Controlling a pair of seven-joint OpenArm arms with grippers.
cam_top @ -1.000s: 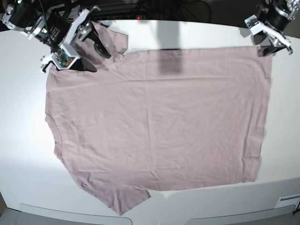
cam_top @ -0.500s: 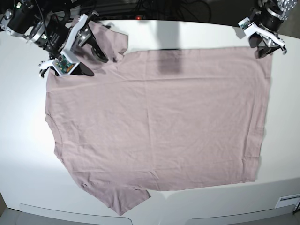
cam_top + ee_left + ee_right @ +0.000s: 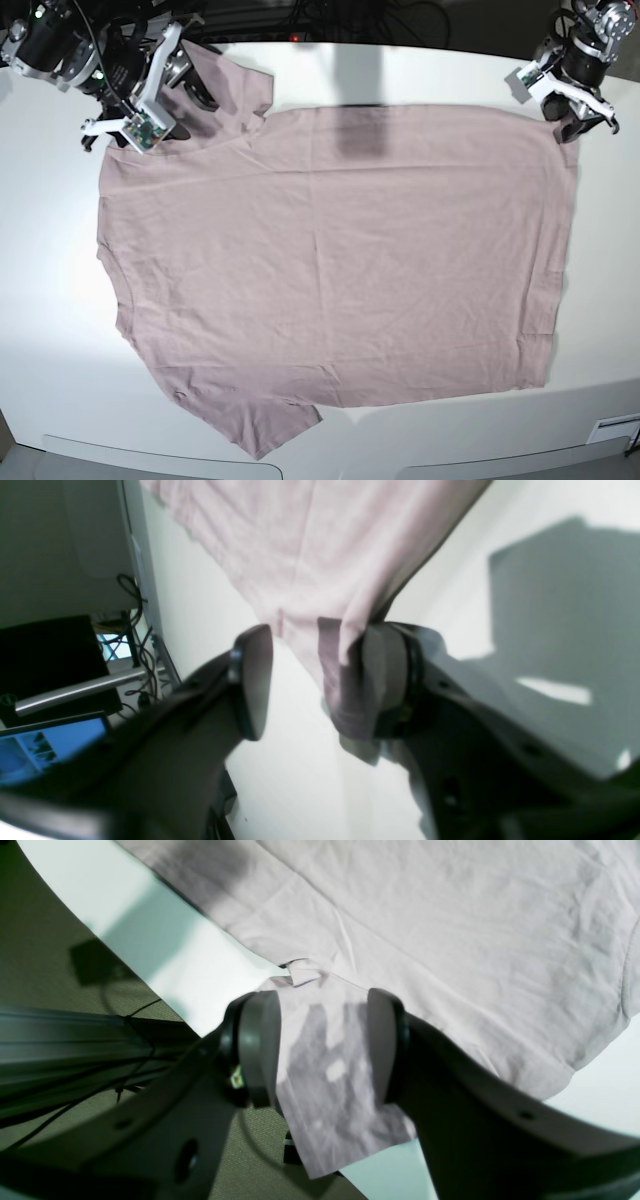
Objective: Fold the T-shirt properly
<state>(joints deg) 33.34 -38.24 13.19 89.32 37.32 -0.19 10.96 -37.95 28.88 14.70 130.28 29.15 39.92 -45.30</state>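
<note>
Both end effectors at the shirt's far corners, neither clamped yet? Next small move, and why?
Probably close both. The left end effector has the T-shirt hem corner against one finger, gap still showing. The right end effector straddles the sleeve, fingers apart. Both need a firm pinch before lifting to fold.

our arms: black housings with silver-white brackets, black cables | our right gripper [image 3: 160, 95]: small green circuit board on its white mount | our left gripper [image 3: 320, 680]: dark curved fingers, flat grey pads [image 3: 252, 680], round holes
</note>
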